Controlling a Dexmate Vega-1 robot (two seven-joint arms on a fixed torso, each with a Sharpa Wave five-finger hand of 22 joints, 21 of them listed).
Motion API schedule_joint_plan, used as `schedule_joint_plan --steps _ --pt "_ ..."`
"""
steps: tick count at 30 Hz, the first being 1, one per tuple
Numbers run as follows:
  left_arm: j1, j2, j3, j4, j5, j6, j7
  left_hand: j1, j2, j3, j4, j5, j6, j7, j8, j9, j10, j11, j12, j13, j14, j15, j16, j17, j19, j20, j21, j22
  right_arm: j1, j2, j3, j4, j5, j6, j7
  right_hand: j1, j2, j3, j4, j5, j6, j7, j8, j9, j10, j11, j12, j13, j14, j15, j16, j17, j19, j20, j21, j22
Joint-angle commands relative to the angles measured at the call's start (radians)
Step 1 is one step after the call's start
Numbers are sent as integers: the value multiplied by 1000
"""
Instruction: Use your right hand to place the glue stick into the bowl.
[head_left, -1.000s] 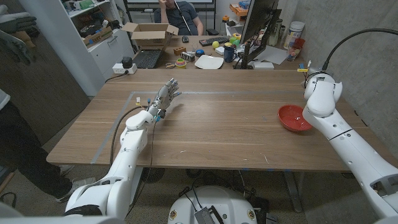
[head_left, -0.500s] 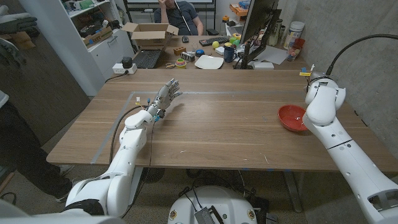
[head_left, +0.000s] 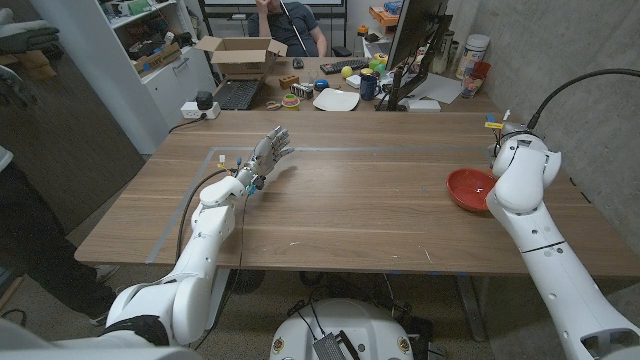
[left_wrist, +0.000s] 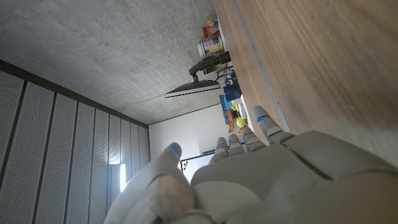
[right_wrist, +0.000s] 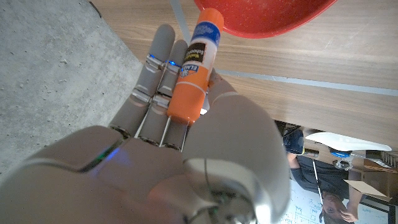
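wooden table (head_left: 350, 210), right hand (right_wrist: 180, 124) fingers gripping glue stick (right_wrist: 194, 68) beside red bowl (head_left: 470, 188), left hand (head_left: 262, 160) fingers spread

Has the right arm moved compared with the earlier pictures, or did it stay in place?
Yes. The right arm moved nearer the camera in the head view, along the red bowl.

glue stick (right_wrist: 194, 65) | label print present; too blurred to read, possibly a brand name

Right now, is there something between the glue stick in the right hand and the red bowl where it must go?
Nothing visible stands in the way. The right hand holds the glue stick, whose tip already reaches the rim of the red bowl. In the head view the bowl sits beside the right arm.
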Motion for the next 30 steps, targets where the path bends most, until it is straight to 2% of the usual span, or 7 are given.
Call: schedule_joint_plan --steps 1,13,16,18,20,24,30 --pt "8 -1 -9 -13 0 5 -14 -13 15 -5 -1 5 -5 8 1 3 -8 -5 5 5 -12 1 -2 4 6 -2 -1 2 -41 80 44 -44 -31 84 -6 34 35 -1 6 1 22 16 2 4 8 -5 6 3 115 -145 3 3 18 -127 4 -1" --pt "45 -3 -7 -74 -6 22 -2 -13 14 -6 -1 6 -4 8 1 3 -8 -2 5 5 -12 1 -2 3 7 -2 -4 2 -59 137 93 -63 17 129 35 35 36 -2 8 1 25 15 -1 7 11 -4 5 4 116 -145 3 5 19 -126 4 -3" --pt "53 -1 -4 -89 -7 30 2 -13 14 -6 -1 6 -5 8 1 3 -7 -4 5 5 -12 2 -2 3 7 -2 -4 2 -60 139 95 -58 14 135 48 35 38 -2 9 1 25 15 -2 7 12 -3 5 4 117 -146 4 6 22 -126 6 -2" --pt "57 -1 -3 -97 -9 35 4 -13 14 -6 -1 6 -5 8 1 3 -8 -5 5 5 -12 1 -2 3 7 -2 -5 2 -62 154 116 -59 55 140 41 34 37 -3 9 1 24 15 -3 8 13 -4 5 4 118 -145 4 6 22 -126 6 -3" --pt "60 0 -1 -101 -9 33 6 -13 14 -7 -1 6 -5 8 1 3 -9 -6 5 5 -12 1 -2 3 7 -2 -5 2 -62 146 105 -54 30 140 50 34 37 -3 10 1 26 15 -3 8 12 -3 5 4 118 -145 4 6 23 -126 7 -3" --pt "62 3 3 -109 -10 37 8 -13 14 -7 -1 6 -5 8 1 3 -9 -4 5 5 -12 2 -2 3 8 -2 -6 2 -63 161 129 -52 76 141 52 34 37 -3 10 1 25 16 -4 9 12 -4 4 4 118 -145 4 7 23 -127 7 -3" --pt "66 4 6 -115 -14 40 12 -14 14 -7 -1 6 -5 7 1 3 -9 -4 4 5 -12 1 -2 3 8 -2 -7 2 -46 157 150 -42 116 131 121 34 38 -4 11 1 26 16 -5 9 14 -3 4 5 119 -145 4 8 25 -126 8 -3"
